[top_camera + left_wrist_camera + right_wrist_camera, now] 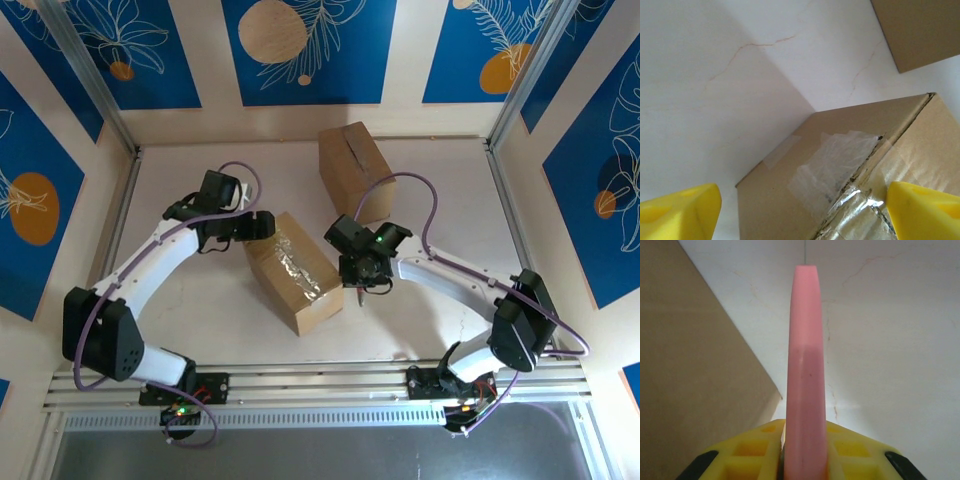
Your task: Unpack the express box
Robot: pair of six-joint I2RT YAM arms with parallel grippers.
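The taped cardboard express box [295,270] lies at the table's centre, with crinkled clear tape along its top seam [860,195]. My left gripper [262,225] hovers over the box's far end, open, its yellow fingers [925,212] on either side of the taped corner [840,175] with nothing between them. My right gripper [358,285] sits just off the box's right side, shut on a pink cutter [805,370] that points away from the wrist camera over bare table. The box's brown side [685,380] is to the cutter's left.
A second cardboard box [355,170] stands at the back centre, and its corner [917,30] shows in the left wrist view. The white table [200,300] has faint cracks. Walls enclose it at left, back and right.
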